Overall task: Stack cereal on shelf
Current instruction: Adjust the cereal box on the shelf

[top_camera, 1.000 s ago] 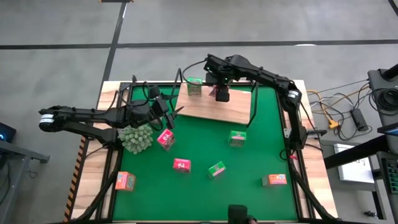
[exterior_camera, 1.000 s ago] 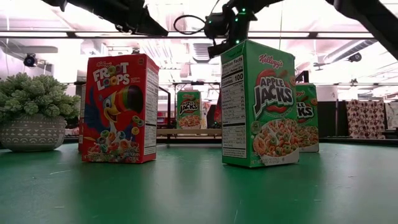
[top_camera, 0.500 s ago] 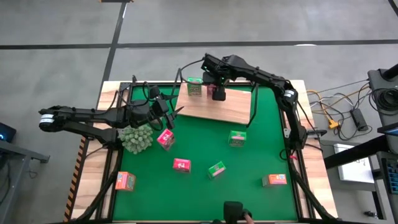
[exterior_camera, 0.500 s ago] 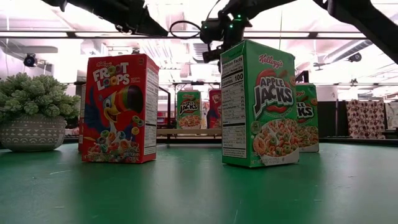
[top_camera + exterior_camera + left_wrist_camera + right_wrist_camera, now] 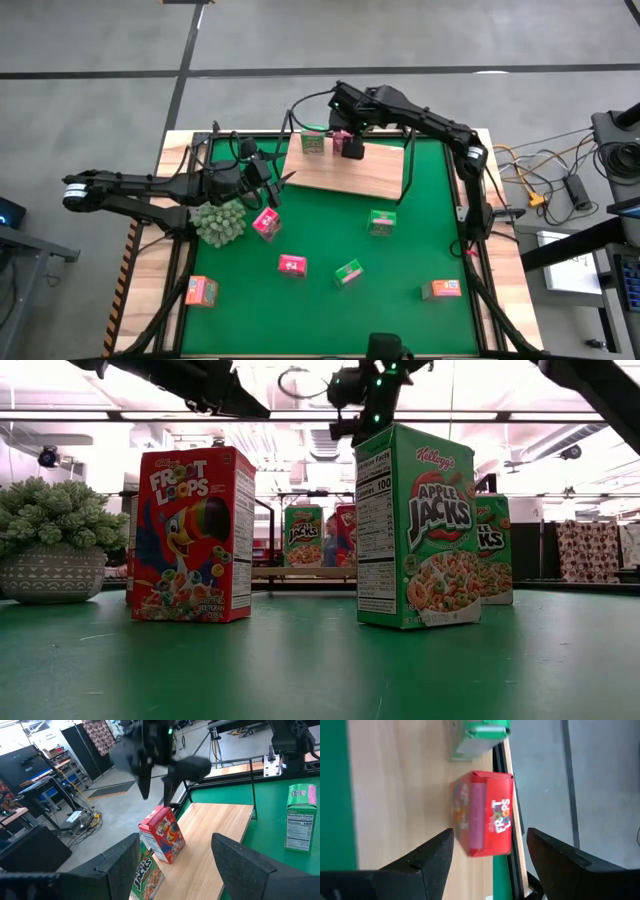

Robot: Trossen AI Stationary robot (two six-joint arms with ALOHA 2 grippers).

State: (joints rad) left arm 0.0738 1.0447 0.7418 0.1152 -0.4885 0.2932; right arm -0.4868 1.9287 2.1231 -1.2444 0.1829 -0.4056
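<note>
Since the earlier frame, my right claw (image 5: pixel 342 122) has let go of the red Froot Loops box (image 5: pixel 482 820) and lifted off it; its fingers (image 5: pixel 427 860) now stand wide above the box without touching. That box stands on the shelf (image 5: pixel 370 172), at the board's far edge, just beside a green Apple Jacks box (image 5: pixel 313 142); the pair show side by side in the low view too. I can read "Froot Loops" on the box top from the right wrist, and "Nutrition Facts" with "100" on a green box (image 5: pixel 299 817) seen from the left wrist.

On the green mat of the desk (image 5: pixel 420 240), the rest of the cereal lies scattered: a second Froot Loops box (image 5: pixel 190 533) and a Kellogg's Apple Jacks box (image 5: pixel 417 526) close to the low camera, two orange boxes (image 5: pixel 201 291) near the front corners, others near the middle.

My left claw (image 5: pixel 283 178) waits, open wide, near the shelf's left end, above the spiky plant (image 5: pixel 220 222).
</note>
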